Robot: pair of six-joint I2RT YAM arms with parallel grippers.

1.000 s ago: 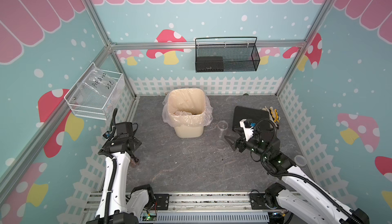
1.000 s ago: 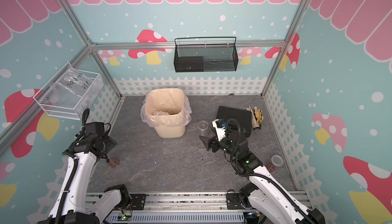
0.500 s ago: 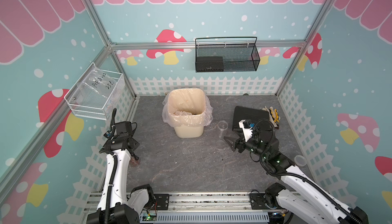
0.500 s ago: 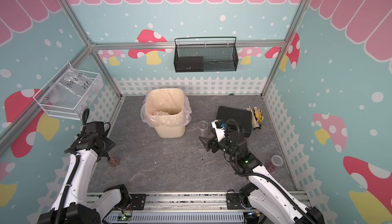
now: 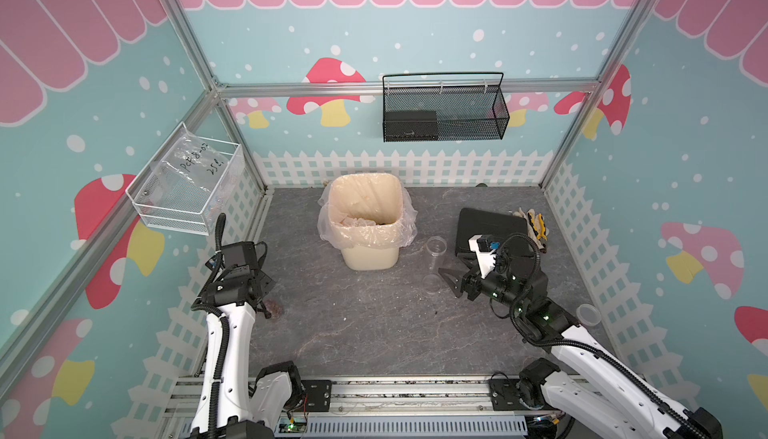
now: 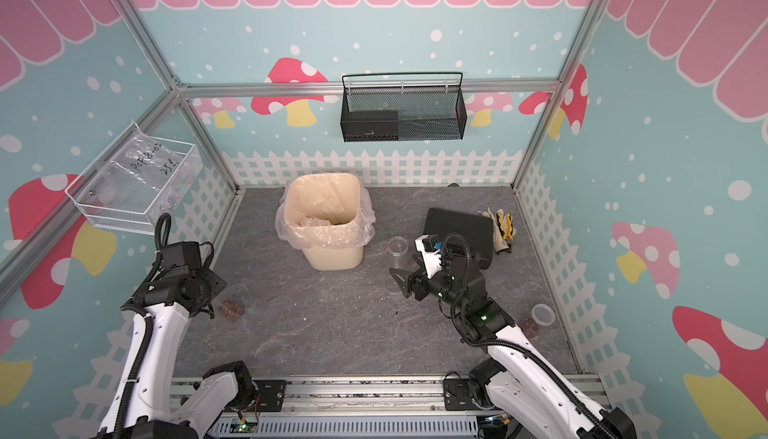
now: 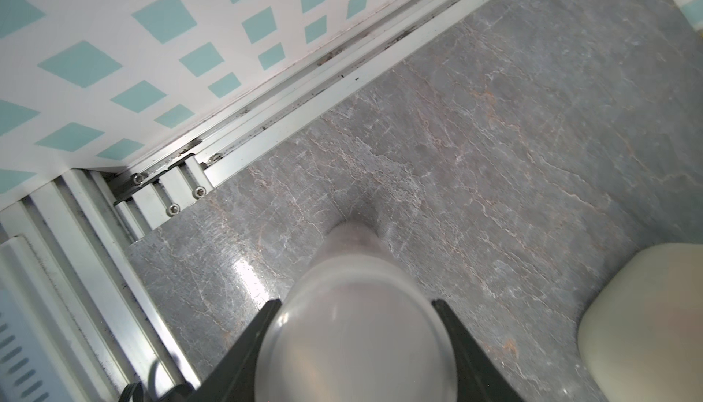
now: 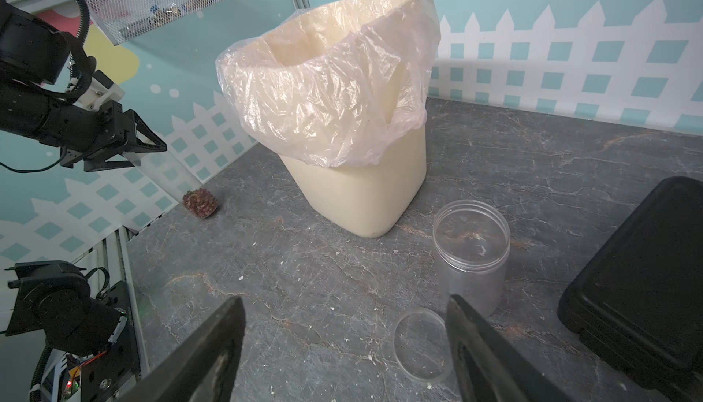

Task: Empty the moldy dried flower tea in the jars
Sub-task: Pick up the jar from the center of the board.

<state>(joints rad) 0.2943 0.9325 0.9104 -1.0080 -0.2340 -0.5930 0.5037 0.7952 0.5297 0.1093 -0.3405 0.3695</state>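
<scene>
Grasping step: left gripper (image 7: 355, 301) partway closed, jaws pressing a jar (image 7: 353, 350) at its sides. The tea (image 8: 200, 202) sits well apart from the bin (image 8: 361, 198), on the left arm's side, seemingly in that jar's bottom. The right gripper (image 8: 344, 299) gapes empty. Next, I judge: lift, carry to the middle, hand to the right gripper

Pretty sure this is a robot lab booth, not a real room. Printed mushroom walls (image 5: 415, 34) hang on a bare metal frame (image 5: 548, 85). Two arms (image 5: 224, 341) are bolted to a rail (image 5: 415, 395) well in front of the right claw (image 5: 446, 282), and a wire basket (image 5: 444, 113) hangs high above it.
</scene>
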